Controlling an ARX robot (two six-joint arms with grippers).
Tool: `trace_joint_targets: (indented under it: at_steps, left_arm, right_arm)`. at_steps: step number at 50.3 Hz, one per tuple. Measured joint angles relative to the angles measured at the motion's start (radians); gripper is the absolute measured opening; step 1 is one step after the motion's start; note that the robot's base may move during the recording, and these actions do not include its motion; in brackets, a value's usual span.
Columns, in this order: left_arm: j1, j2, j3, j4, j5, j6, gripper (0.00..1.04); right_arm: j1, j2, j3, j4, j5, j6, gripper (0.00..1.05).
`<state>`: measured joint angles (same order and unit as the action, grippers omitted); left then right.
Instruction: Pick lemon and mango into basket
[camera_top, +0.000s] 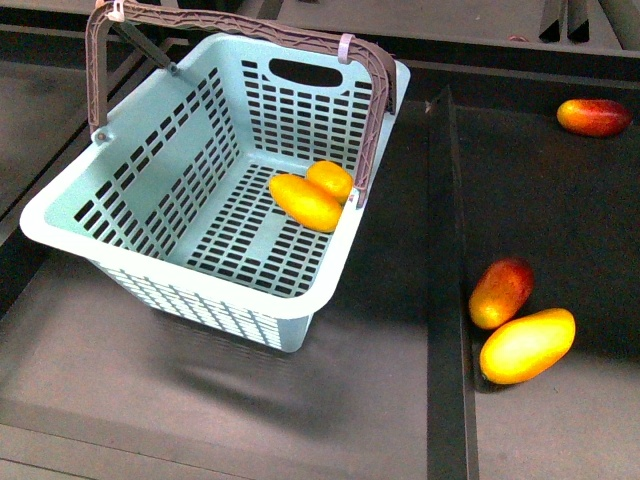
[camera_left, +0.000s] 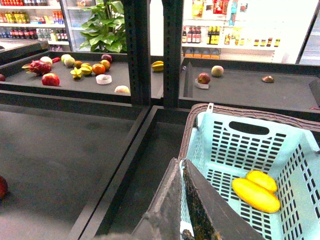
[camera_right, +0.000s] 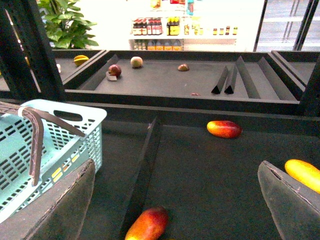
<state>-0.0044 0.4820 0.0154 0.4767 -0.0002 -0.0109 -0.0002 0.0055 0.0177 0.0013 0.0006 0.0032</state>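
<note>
Where the dark display shelf (camera_top: 250, 400) carries the teal basket (camera_top: 70, 225), the lemon (camera_top: 330, 180) and the mango (camera_top: 305, 202) both lie on the slotted floor inside it, touching each other and pressed toward the wall nearest the shelf's upright divider (camera_top: 445, 300). The lemon sits just behind the longer mango, toward the basket's far end wall with its oval hand slot. The two grey-brown handles (camera_top: 375, 110) stand raised along the rim, each with a white tie.

Beyond the divider, in the neighbouring tray, a red-blushed mango (camera_top: 500, 292) rests just beside the divider, touching a plain yellow-orange mango (camera_top: 528, 345) that lies nearer the front edge. A second red-blushed mango (camera_top: 594, 117) lies well apart from them, near the tray's far edge.

Neither arm appears in the front view. In the left wrist view the left gripper (camera_left: 182, 200) shows its two dark fingers closed against each other with nothing between them, held back short of the near rim of the basket, the lemon and mango visible inside beyond it. In the right wrist view the right gripper (camera_right: 175, 200) has its fingers spread wide and empty above the tray; a red-blushed mango lies between them lower down, and the basket's corner stands off to one side past the divider. Farther shelves in the background hold assorted fruit (camera_left: 85, 67), too small to name surely.
</note>
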Motion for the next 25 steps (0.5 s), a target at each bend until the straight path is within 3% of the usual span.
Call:
trace_joint_targets:
  at_steps: [25]
  left_arm:
    - [0.0, -0.224, 0.0, -0.218, 0.0, 0.0, 0.03]
  right_arm:
    - [0.0, 0.0, 0.0, 0.0, 0.0, 0.0, 0.96]
